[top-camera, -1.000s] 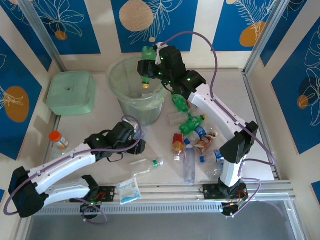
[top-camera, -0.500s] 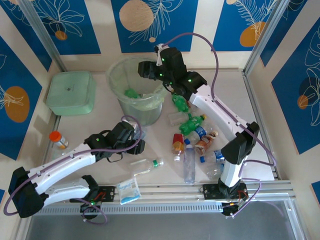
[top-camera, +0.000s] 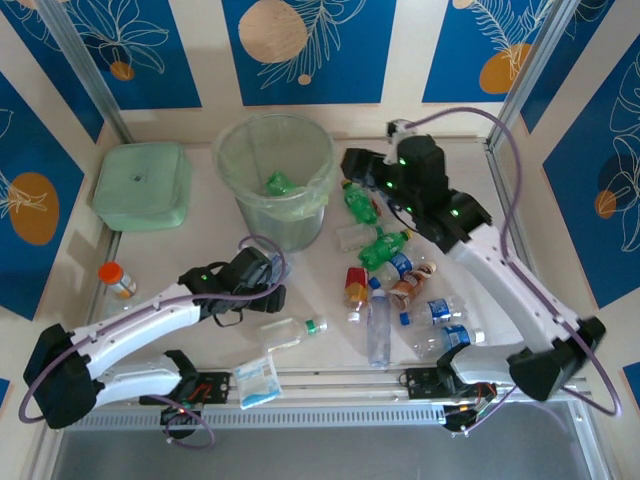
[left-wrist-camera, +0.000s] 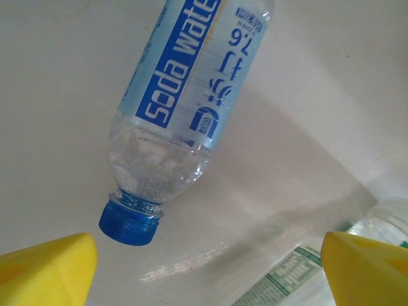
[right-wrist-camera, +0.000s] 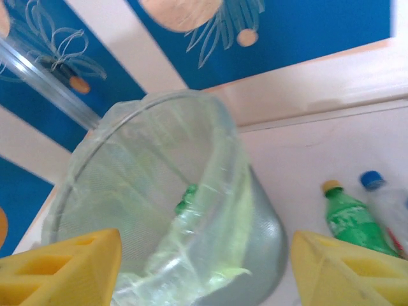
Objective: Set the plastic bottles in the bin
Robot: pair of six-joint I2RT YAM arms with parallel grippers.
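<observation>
We see the lined pale-green bin (top-camera: 290, 225) upright, one green bottle (top-camera: 278, 183) inside; other crushed bottles (top-camera: 378, 330) lie scattered beside it on the tabletop (top-camera: 170, 250).

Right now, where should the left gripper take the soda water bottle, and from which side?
Likely across the labelled middle, from above: the soda water bottle lies flat on the table, and the open left gripper spans roughly crosswise to its length. The neck by the blue cap tapers, so holds worse.

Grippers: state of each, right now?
Left gripper: open, empty, soda water bottle just ahead of it.
Right gripper: open, empty, facing the bin.
</observation>
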